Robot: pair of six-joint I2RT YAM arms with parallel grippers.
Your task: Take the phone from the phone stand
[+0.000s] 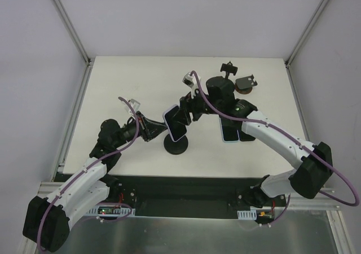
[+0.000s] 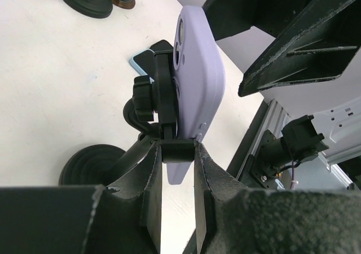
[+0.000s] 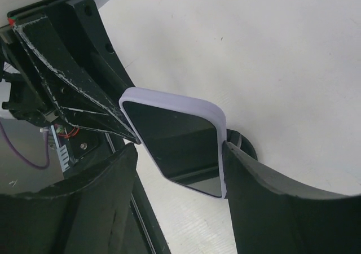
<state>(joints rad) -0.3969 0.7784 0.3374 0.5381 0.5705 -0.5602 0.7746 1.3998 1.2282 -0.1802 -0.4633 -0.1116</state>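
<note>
Phone [image 1: 175, 124] sits in the stand [image 1: 176, 145], mid-tabletop [image 1: 130, 84]; our left hand [image 2: 176, 152] at 9 o'clock clamps the stand, our right hand [image 3: 180, 148] at 2 o'clock is open around the phone. Pulling it free is not yet done.

White table [image 1: 130, 79]; phone stand [image 1: 176, 146] just 6 o'clock of centre; two flat phones [image 1: 228, 134] at 3 o'clock; second stand [image 1: 228, 69] and brown holder [image 1: 245, 85] at 1 o'clock.

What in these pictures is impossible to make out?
- Top view: cradle of the phone stand, hidden under the phone.
- Top view: flat phones, partly under the right arm.
</note>
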